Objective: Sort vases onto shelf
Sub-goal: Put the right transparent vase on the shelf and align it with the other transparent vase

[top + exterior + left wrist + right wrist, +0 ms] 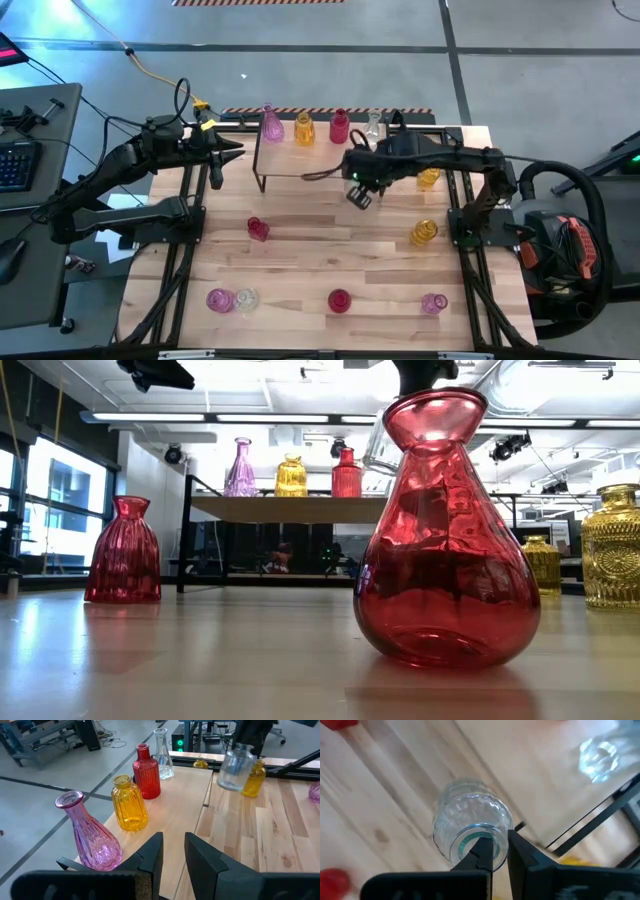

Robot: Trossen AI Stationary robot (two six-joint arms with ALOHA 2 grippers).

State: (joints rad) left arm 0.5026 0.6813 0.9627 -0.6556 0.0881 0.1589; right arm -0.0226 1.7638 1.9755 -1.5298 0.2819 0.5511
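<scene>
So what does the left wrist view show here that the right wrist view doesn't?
Only the left wrist view shows four vases standing in a row on the shelf: pink vase, amber vase, red vase and a clear one, with the left gripper open beside the shelf. Only the right wrist view shows how the right gripper pinches the rim of its clear vase. Both show that carried clear vase in the air, off the table.

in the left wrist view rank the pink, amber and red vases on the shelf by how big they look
1. pink vase, nearest the camera.
2. amber vase.
3. red vase, farthest.
Nearness inflates the order; true sizes may be similar.
</scene>
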